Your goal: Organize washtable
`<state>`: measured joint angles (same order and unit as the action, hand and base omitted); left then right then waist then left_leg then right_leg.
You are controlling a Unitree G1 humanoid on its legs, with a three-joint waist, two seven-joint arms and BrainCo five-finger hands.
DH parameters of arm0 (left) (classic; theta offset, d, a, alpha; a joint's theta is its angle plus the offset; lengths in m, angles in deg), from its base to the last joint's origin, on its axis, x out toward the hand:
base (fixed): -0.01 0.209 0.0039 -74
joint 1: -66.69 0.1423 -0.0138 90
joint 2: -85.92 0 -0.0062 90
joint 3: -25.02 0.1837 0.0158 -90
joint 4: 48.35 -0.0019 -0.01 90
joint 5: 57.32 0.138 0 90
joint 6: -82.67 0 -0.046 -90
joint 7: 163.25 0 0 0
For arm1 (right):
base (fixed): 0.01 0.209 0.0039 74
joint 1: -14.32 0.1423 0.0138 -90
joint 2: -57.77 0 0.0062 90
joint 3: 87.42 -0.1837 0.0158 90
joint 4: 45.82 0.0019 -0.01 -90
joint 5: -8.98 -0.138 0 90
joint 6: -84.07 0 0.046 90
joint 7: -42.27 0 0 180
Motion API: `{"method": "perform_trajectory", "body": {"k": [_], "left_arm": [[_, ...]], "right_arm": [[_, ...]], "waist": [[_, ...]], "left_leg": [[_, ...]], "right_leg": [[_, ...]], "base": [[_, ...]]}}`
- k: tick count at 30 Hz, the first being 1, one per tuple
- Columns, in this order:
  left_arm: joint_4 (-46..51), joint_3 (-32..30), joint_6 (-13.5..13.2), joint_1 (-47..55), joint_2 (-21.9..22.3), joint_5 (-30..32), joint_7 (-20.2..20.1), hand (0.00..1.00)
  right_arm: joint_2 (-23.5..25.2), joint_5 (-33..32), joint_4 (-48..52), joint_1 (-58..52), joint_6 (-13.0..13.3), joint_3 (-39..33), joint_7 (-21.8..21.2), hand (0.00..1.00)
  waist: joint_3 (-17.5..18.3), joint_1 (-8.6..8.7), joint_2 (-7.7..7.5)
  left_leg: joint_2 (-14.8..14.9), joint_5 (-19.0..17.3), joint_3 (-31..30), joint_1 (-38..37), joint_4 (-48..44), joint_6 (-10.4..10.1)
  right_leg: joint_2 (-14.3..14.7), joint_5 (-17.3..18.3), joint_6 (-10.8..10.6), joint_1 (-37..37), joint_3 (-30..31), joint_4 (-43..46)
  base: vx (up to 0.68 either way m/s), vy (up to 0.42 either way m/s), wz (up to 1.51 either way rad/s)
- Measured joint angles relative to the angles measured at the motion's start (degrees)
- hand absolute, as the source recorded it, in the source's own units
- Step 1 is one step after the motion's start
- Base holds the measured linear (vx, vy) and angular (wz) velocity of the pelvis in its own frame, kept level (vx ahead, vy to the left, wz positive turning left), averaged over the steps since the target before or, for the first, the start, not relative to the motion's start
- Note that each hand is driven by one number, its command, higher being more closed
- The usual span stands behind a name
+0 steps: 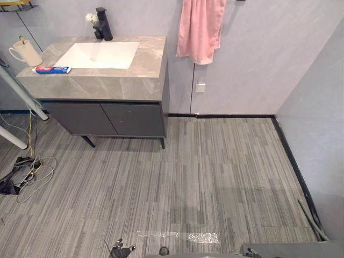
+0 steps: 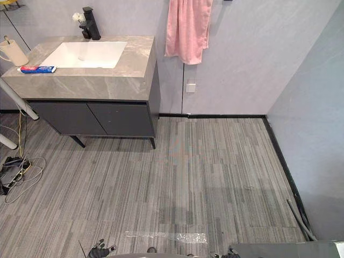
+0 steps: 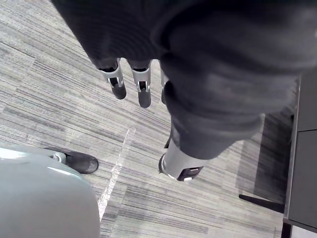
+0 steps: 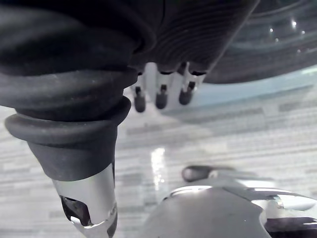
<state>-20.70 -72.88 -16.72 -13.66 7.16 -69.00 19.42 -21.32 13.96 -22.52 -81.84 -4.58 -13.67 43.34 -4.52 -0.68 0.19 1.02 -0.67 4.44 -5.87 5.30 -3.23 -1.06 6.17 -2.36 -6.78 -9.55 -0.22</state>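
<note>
hands empty, washtable well across the floor

and here we are: the grey stone-look worktop (image 1: 107, 83) of the washtable stands well off across the grey striped floor (image 1: 215, 172), against the wall, over dark grey cabinet doors (image 1: 107, 118). on it, off the front left corner of the white rectangular sink (image 1: 99, 55), lies the red, white and blue toothpaste tube (image 1: 52, 70), flat on its side. behind it, at the left edge, stands the cream ceramic mug (image 1: 26, 52), upright, handle turned away from the sink, a thin stick poking out of it, a toothbrush i'd guess. black tap (image 1: 103, 24) behind the sink, pink towel (image 1: 200, 29) hanging on the wall to the right.

the left hand (image 3: 142, 88) hangs low over the floor, fingers straight, slack, slightly apart, holding nothing. the right hand (image 4: 162, 91), same story: fingers loose, nothing in them.

now, handling. the tube looks light and soft-bodied; squeeze it midway and it will give, so i'd take it across its width near the stiffer cap end, though i can't make out which end that is. flat on smooth stone, it may skid from the fingers. the mug is the stiff, heavier, breakable one, glazed and likely slippery: wrap round the body or hook the handle, and keep it upright so the stick doesn't tip out. neither looks within reach from here; a walk-up comes first, i reckon.
</note>
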Motion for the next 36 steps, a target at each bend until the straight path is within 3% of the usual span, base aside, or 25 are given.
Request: {"method": "perform_trajectory", "body": {"k": [36], "left_arm": [[-0.11, -0.1, 0.04, 0.01, 0.06, -0.08, 0.01, 0.0]], "right_arm": [[0.05, -0.1, 0.0, 0.1, -0.15, -1.26, -0.03, 0.0]], "waist": [[-0.08, 0.14, 0.44]], "left_leg": [[0.08, 0.01, -0.26, -0.06, 0.0, -0.03]], "right_leg": [[-0.03, 0.71, -1.12, 0.07, -0.8, 0.28]], "base": [[0.0, 0.0, 0.01]]}}
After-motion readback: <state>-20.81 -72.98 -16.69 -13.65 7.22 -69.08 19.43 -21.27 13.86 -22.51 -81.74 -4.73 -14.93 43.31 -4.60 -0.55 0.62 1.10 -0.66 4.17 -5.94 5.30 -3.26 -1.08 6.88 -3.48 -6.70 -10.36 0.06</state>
